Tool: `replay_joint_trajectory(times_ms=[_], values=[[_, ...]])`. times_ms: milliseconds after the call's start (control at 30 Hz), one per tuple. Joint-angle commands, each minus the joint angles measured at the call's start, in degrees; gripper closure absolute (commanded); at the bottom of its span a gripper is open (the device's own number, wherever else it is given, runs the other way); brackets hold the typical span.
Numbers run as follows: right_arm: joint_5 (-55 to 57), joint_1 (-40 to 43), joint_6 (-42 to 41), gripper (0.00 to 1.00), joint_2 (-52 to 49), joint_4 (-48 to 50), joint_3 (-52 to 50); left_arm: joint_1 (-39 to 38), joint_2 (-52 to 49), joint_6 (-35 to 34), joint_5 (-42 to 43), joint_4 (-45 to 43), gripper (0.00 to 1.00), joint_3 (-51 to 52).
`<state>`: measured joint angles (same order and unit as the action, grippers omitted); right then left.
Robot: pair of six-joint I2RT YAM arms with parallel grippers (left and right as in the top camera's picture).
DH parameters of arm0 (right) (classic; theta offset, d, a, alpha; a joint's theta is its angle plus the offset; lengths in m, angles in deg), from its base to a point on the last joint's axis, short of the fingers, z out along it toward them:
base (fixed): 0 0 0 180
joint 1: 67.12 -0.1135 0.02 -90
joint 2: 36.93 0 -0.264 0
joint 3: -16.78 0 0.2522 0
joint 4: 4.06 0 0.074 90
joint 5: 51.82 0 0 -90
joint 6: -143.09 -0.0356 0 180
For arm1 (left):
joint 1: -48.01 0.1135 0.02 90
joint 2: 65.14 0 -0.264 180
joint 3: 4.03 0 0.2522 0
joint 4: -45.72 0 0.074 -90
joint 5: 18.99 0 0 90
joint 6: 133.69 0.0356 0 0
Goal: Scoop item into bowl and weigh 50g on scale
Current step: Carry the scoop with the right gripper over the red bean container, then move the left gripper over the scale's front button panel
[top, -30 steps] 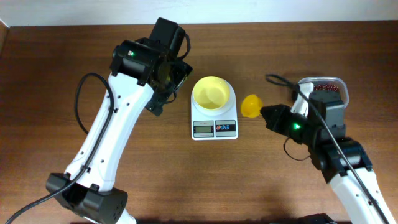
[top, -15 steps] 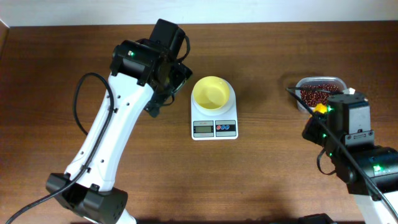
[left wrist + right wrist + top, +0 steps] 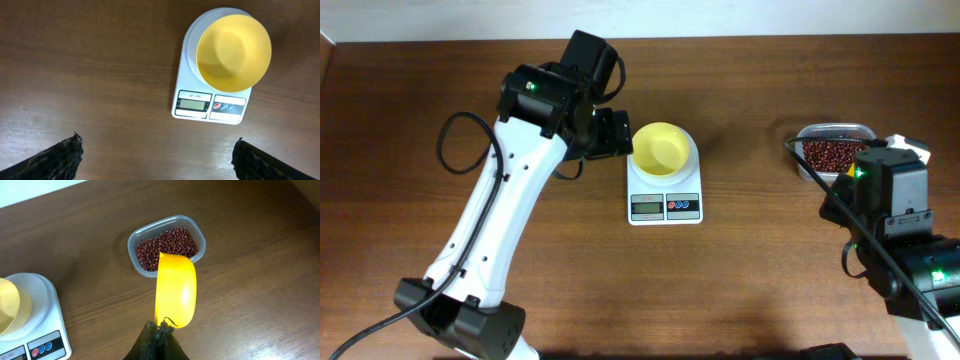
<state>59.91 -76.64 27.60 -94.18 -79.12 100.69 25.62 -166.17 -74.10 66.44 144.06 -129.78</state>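
The pale yellow bowl (image 3: 660,148) sits empty on the white scale (image 3: 665,195), also in the left wrist view, bowl (image 3: 233,52) on scale (image 3: 210,105). The red-brown beans (image 3: 167,247) fill a clear tub (image 3: 134,239) at the table's right, beans (image 3: 825,153). My right gripper (image 3: 161,327) is shut on the handle of a yellow scoop (image 3: 175,290), whose tip hangs over the tub's near rim. My left gripper (image 3: 157,145) stands wide open above bare table, just left of the scale, holding nothing.
The left arm (image 3: 510,200) slants across the table's left half. The right arm's wrist (image 3: 890,195) covers the scoop from overhead. Dark wooden tabletop (image 3: 750,280) lies around the scale and tub.
My right arm has swung with the scoop from beside the scale back to the tub of beans. My left gripper has turned in place beside the scale, still open.
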Motion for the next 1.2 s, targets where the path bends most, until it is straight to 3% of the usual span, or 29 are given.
replay_joint_trajectory(times_ms=[0, 300, 667, 733, 767, 933, 1033, 1067, 1167], values=[[1.4, -0.2, 0.2, 0.96, 0.3, 0.2, 2.4, -1.3, 0.7, 6.4, -0.9, -0.6, 0.01, -0.6], [1.4, -0.2, 0.2, 0.96, 0.3, 0.1, 3.2, -8.4, 0.7, 7.4, -0.9, -4.6, 0.01, -0.6], [1.4, -0.2, 0.2, 0.96, 0.3, 0.0, 3.2, -8.5, 0.7, 7.4, -0.9, -6.1, 0.02, -0.6], [1.4, -0.2, 0.2, 0.96, 0.3, 0.0, 3.1, -8.5, 0.7, 7.4, -0.9, -6.1, 0.12, -0.6], [1.4, -0.2, 0.2, 0.96, 0.3, -0.1, 3.1, -8.5, 0.7, 7.4, -0.9, -6.0, 0.22, -0.6], [1.4, -0.2, 0.2, 0.96, 0.3, -0.1, 3.1, -8.6, 0.7, 7.4, -0.8, -5.9, 0.87, -0.6], [1.4, -0.2, 0.2, 0.96, 0.3, -0.1, 3.1, -9.0, 0.7, 4.5, -0.8, -5.9, 1.00, -0.6], [1.4, -0.2, 0.2, 0.96, 0.3, -0.1, 3.2, -10.0, 0.7, -0.9, -0.9, -5.7, 1.00, -0.4], [1.4, -0.2, 0.2, 0.96, 0.3, -0.1, 3.1, -12.1, 0.7, -4.5, -0.9, -7.5, 1.00, 1.3]])
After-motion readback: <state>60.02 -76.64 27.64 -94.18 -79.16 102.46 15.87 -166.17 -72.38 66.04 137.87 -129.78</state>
